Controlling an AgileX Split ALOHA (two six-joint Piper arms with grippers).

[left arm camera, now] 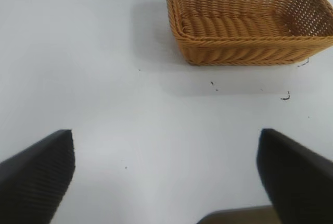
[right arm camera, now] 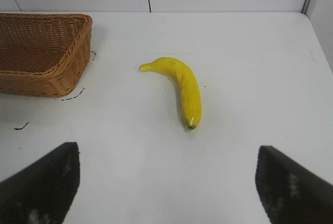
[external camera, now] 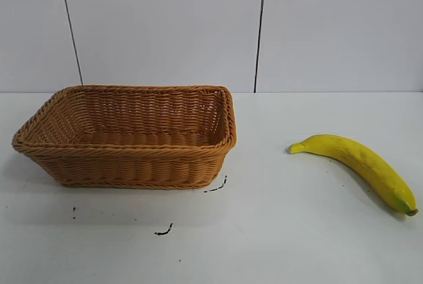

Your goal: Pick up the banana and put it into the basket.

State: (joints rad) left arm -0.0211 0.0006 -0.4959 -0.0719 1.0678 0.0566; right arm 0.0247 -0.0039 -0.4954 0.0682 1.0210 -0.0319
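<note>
Two things sit on your white desk (external camera: 277,244): the basket (external camera: 132,165) and the banana (external camera: 360,162). In the exterior view neither arm shows at all, so you only get each pincer from its own wrist camera, and there only as two dark fingertips cut off by the picture's edge.

The left pincer (left arm camera: 166,174) is spread wide, holding nothing, with bare desk between its fingers (left arm camera: 39,174). The basket stands well ahead of it, toward one o'clock, and its far corner is cropped. The right pincer (right arm camera: 166,182) is likewise spread wide and empty, fingers (right arm camera: 44,182) well apart. The banana lies on the desk ahead of it at about twelve o'clock, apart from both fingertips, and you see only a corner of the basket (right arm camera: 44,57) at ten o'clock.

In the exterior view the banana lies flat at about three o'clock from the basket, well apart from it, with open desk between them. Its dark end (external camera: 412,212) points toward the picture's right edge, at four o'clock. The basket's inside shows only wicker.

A few small black marks (external camera: 164,231) dot the desk just in front of the basket. Behind the desk is a pale panelled wall (external camera: 165,26) with thin dark seams.
</note>
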